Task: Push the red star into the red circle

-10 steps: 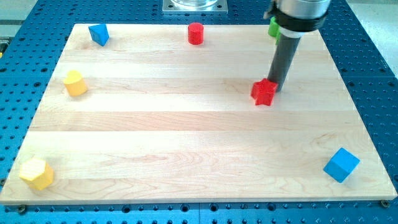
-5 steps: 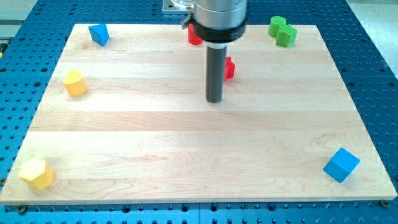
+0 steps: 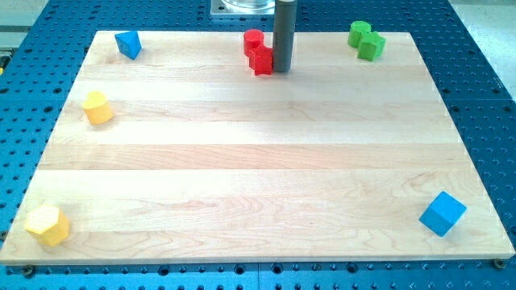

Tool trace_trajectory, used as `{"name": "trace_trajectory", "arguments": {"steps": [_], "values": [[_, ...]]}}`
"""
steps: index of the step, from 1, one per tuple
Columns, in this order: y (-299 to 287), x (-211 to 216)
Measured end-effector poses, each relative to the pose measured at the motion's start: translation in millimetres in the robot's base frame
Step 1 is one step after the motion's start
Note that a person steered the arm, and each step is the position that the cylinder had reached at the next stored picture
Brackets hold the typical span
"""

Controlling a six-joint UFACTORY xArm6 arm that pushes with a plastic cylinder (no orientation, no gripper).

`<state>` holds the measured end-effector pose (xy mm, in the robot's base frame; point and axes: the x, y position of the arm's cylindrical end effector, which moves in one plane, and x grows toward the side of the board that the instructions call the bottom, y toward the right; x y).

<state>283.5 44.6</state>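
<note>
Camera view: my tip [image 3: 281,70], a bare rod gripping nothing, presses the view's-right side of the red star [image 3: 261,61] so it shoves leftward, star already touching the red circle [image 3: 254,40] near the board's [image 3: 242,177] top edge.

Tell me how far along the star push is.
Nearly done: the red star sits against the red circle near the view's top. My tip rests at the star's right side. What's left, at most, is a final nudge to confirm contact.
</note>
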Motion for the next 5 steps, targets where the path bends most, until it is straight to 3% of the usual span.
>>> {"name": "trace_trajectory", "arguments": {"steps": [1, 3, 4, 5], "values": [[-37.6, -0.1], [-118.7, 42.7], [-121.6, 26.3], [-84.4, 4.2]]}}
